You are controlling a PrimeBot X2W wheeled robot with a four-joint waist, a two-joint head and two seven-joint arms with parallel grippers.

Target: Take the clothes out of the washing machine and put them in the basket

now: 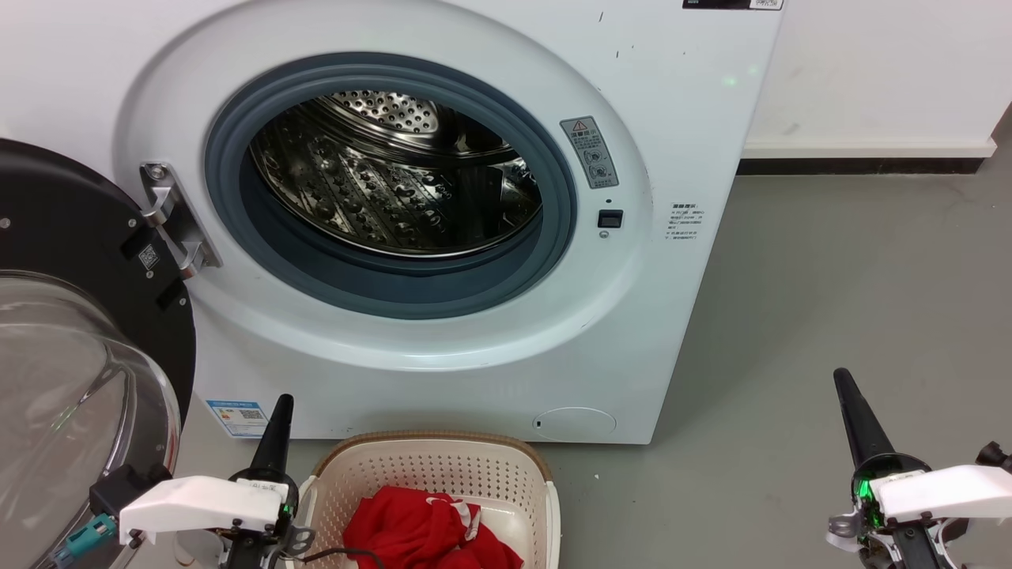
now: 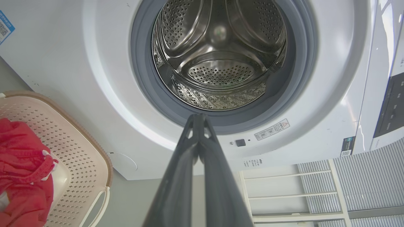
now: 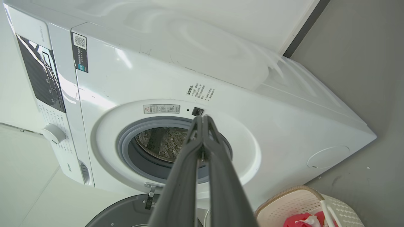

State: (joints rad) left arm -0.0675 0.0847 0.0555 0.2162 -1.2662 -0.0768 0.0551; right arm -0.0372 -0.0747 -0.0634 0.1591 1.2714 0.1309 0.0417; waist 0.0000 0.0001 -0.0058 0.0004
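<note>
Left tool (image 1: 282, 405), its two long dark fingers pressed tip to tip on nothing, hangs just beside the cream-white perforated plastic basket (image 1: 431, 437) with the brown woven-look rim; right tool (image 1: 843, 379), likewise clenched and holding nothing, sits well apart over the grey floor (image 1: 830, 276). Inside the basket lie the bright red soft fabric clothes (image 1: 415, 529), crumpled in a heap with a white patch showing. Behind it stands the large white front-loading washing machine (image 1: 443, 356), its black-framed glass door (image 1: 71, 237) swung open on the robot's left, and what can be seen of the perforated shiny steel drum (image 1: 395, 182) shows no red. The clothes look light, limp and not fragile: from a pinch they would likely sag and trail, so a raised fold at the top of the heap seems the place to hold, and a dangling end could catch on the rim. As for writing, a grey warning sticker (image 1: 589, 152) with a red triangle sits right of the porthole, a blue-edged QR label (image 1: 237, 416) low on the front, with lines of small print nearby; none is legible, and no brand can be made out.
</note>
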